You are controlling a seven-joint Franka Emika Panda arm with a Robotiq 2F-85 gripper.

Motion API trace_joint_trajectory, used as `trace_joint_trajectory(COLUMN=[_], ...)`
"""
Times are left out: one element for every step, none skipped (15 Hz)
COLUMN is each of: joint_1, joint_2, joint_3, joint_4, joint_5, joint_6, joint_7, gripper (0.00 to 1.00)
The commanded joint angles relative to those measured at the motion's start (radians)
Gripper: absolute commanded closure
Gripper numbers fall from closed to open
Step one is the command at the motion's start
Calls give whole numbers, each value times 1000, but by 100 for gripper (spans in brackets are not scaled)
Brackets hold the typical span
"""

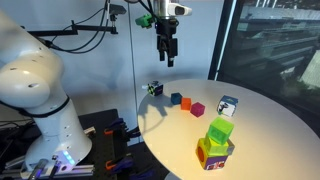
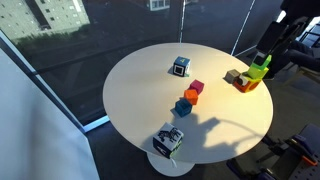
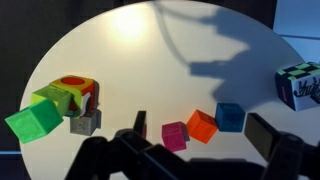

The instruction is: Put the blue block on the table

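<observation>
Arm [image 1: 35, 85] extended high, jaws downward, wide apart, empty.

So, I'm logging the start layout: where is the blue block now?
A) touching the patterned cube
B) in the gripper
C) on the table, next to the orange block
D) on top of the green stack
C: the blue block sits on the table beside the orange block, while the gripper hangs open and empty high above.

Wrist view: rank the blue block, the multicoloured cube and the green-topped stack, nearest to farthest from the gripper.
1. blue block: just ahead of the open gripper, right of centre.
2. multicoloured cube: at the right edge of the table.
3. green-topped stack: far left.
</observation>
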Motion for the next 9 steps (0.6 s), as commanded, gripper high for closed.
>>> trace_joint_trajectory(joint_1=[-13, -18, -18, -17, -17, -17, -17, -17, -17], joint_2=[-53, -21, -24, -23, -21, -19, -17, -16, -16], joint_3=[-1, 15, 16, 17, 17, 17, 18, 18, 18], joint_4=[-34, -8, -10, -10, -10, -10, -10, -10, -10], joint_5=[27, 11, 12, 12, 12, 12, 11, 11, 11], joint_6=[18, -1, -1, -1, -1, -1, -1, -1, -1], joint_7=[-34, -8, -8, -8, -8, -7, -7, -7, -7], gripper=[0, 0, 0, 0, 0, 0, 0, 0, 0])
